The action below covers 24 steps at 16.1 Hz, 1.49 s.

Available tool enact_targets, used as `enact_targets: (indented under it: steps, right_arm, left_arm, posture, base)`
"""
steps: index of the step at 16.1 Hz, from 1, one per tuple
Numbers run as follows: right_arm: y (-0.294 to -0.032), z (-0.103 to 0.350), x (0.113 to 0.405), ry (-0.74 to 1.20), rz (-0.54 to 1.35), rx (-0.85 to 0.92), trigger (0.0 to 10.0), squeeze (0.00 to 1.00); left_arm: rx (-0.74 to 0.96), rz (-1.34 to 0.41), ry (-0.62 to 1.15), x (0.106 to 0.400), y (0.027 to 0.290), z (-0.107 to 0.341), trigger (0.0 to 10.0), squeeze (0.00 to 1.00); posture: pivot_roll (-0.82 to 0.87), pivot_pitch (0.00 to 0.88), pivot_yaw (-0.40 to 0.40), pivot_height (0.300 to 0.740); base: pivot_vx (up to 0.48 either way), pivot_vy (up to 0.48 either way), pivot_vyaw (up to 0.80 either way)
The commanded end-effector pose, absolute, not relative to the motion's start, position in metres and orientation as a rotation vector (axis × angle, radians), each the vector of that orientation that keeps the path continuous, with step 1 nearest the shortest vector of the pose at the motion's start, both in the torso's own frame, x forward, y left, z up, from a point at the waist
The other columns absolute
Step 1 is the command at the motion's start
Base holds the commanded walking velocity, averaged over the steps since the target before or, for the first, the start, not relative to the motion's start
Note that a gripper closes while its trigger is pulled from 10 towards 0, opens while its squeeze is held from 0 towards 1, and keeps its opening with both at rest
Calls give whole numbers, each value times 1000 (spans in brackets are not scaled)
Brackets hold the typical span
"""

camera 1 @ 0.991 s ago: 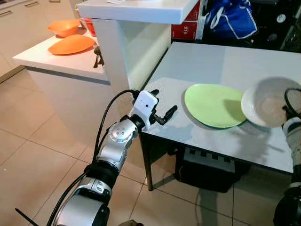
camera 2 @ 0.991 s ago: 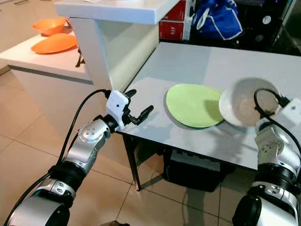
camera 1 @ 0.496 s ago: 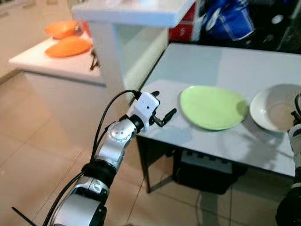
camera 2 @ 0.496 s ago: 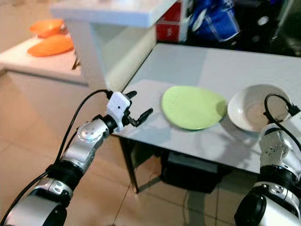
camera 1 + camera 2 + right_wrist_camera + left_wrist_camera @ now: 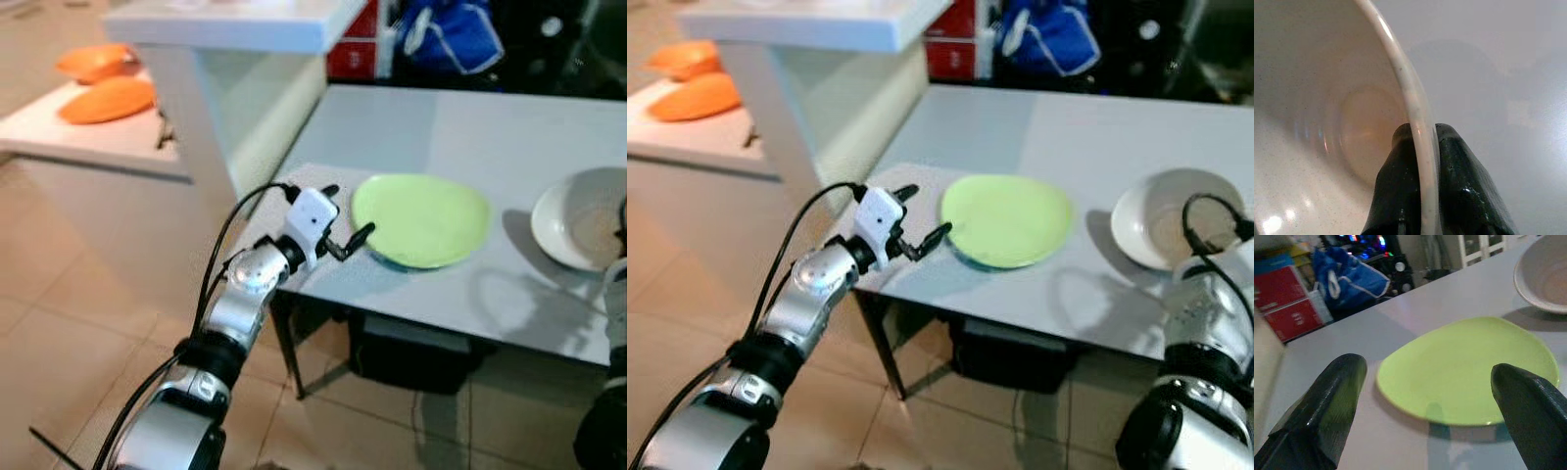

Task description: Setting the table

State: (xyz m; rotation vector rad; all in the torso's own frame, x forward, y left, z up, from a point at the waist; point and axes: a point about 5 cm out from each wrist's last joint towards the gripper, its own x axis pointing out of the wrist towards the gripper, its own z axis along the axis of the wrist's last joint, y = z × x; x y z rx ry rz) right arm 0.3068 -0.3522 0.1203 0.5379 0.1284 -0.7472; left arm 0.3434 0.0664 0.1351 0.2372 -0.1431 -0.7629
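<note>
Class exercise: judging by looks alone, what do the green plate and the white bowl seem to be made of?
Green plate: probably matte melamine or glazed ceramic; flat, even colour, little shine.
White bowl: looks like speckled glazed stoneware; fine dark specks and soft glints inside, with the right tool pinching its thin rim.

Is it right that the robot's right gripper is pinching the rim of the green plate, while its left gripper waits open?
Not quite. The right gripper pinches the rim of the white bowl, not the green plate; the right wrist view shows it. The left gripper does wait open beside the green plate.
</note>
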Motion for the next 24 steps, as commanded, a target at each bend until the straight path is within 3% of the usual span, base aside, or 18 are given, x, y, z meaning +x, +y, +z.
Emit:
enact_targets:
  steps: [1, 6, 12, 19, 24]
  right_arm:
    - [-337, 89, 302, 276, -731, 537, 10000, 0]
    - [-318, 36, 280, 439, -713, 540, 10000, 0]
    - [-320, 20, 266, 484, -732, 484, 10000, 0]
    - [-312, 20, 272, 486, -669, 425, 10000, 0]
    - [-308, 40, 292, 411, -593, 359, 10000, 0]
  left_arm:
    - [242, -752, -143, 345, 69, 137, 10000, 0]
    - [249, -752, -139, 344, 71, 135, 10000, 0]
    - [266, -756, -138, 344, 74, 136, 10000, 0]
    - [286, -765, -136, 344, 74, 135, 10000, 0]
    - [283, -760, -121, 344, 75, 134, 10000, 0]
  posture:
    - [-84, 0, 87, 740]
    - [-72, 0, 90, 740]
    - [-68, 0, 101, 740]
    - [-64, 0, 105, 740]
    - [-63, 0, 95, 740]
  base:
    - [0, 0, 0]
    - [0, 0, 0]
    - [0, 0, 0]
    - [0, 0, 0]
    - [0, 0, 0]
